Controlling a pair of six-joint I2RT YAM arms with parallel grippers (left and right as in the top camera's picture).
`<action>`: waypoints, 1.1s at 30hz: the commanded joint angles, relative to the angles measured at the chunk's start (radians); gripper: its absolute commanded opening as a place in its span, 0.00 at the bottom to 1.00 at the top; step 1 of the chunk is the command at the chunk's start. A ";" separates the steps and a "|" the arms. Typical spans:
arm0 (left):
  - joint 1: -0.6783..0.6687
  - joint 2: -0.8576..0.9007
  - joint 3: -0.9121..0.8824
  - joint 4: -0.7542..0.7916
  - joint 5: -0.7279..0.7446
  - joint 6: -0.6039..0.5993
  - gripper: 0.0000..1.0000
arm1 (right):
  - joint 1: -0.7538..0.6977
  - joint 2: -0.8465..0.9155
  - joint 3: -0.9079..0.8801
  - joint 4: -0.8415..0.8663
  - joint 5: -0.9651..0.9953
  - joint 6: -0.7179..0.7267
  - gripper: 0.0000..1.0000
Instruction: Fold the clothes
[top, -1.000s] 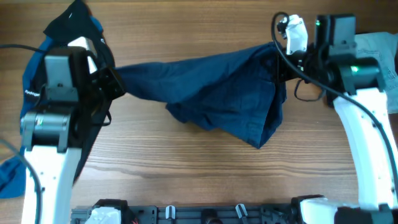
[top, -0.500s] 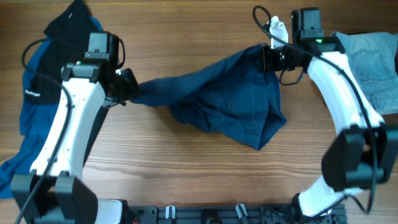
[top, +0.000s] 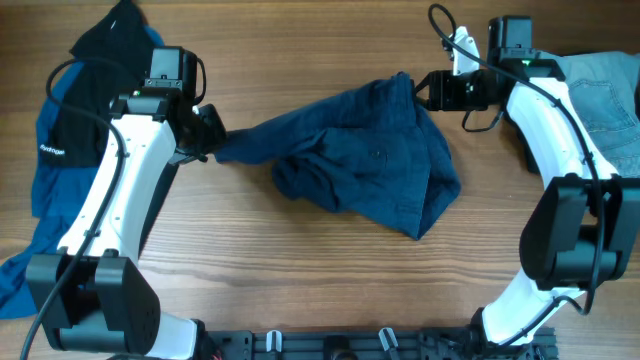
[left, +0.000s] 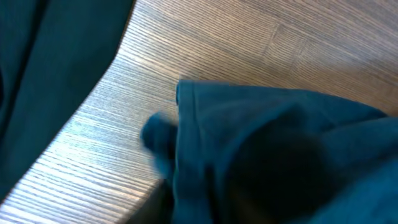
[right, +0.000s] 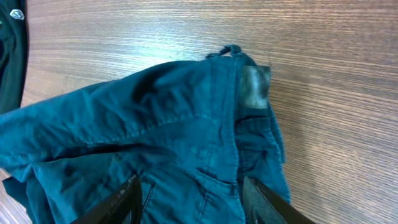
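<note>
The dark navy shorts (top: 370, 170) lie crumpled on the wooden table, with one corner drawn out to the left. My left gripper (top: 212, 135) sits at that corner. In the left wrist view the shorts (left: 267, 143) cover the jaws, so their state is hidden. My right gripper (top: 428, 88) is at the shorts' upper right edge. In the right wrist view it (right: 196, 202) stands open over the shorts (right: 174, 137), its fingers (right: 127, 199) wide apart. The black and blue jacket (top: 60, 130) lies at the far left. The light-blue jeans (top: 600, 100) lie at the far right.
Bare wooden table (top: 300, 270) shows in front of the shorts. The jacket's edge (left: 43, 62) lies close to the left gripper. The arm bases and a black rail (top: 330, 345) line the near edge.
The shorts were stretched in the air between both shut grippers and have now sagged onto the table. The right jaws have opened and let go. Both grippers moved well down.
</note>
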 joint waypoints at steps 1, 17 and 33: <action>0.003 0.005 0.008 -0.001 -0.016 -0.005 0.75 | 0.015 0.026 0.003 0.029 -0.014 -0.043 0.52; 0.003 0.013 -0.104 -0.041 -0.013 -0.018 0.87 | 0.057 0.182 0.003 0.181 0.101 -0.046 0.38; 0.003 0.014 -0.111 0.016 -0.013 -0.016 0.86 | 0.102 0.225 0.012 0.159 0.116 -0.031 0.04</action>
